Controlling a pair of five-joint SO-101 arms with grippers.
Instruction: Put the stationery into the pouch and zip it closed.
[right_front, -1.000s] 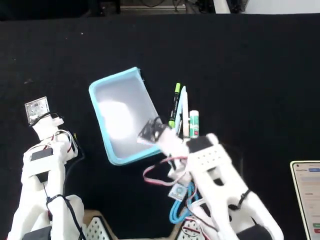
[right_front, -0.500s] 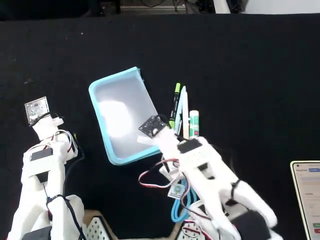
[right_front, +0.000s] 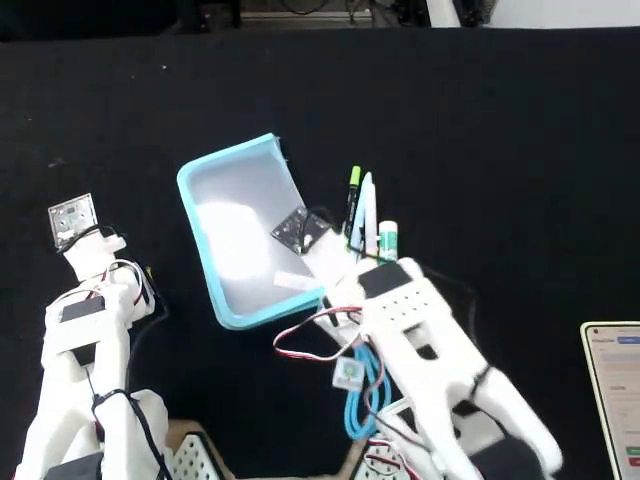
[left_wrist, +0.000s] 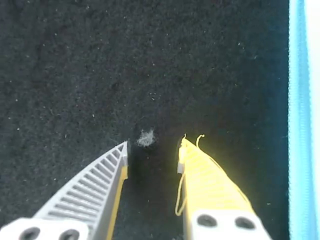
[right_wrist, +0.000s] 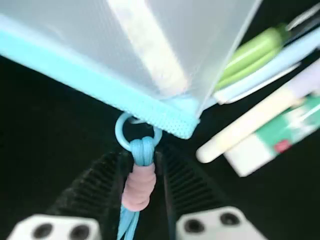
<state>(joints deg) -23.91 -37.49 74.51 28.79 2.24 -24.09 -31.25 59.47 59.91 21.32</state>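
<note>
translucent white pouch with light-blue trim lies flat on the black counter, long axis running away from the arms, near end leaning right. right hand grips its blue cord zip pull; left hand released.

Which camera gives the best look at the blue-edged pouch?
The high view: nearly the whole pouch shows, one corner under the right arm. The right wrist view gives that corner with its zip pull; the left wrist view, just a strip of blue edge.

Left gripper agape; right gripper tight, its arm outstretched.
</note>
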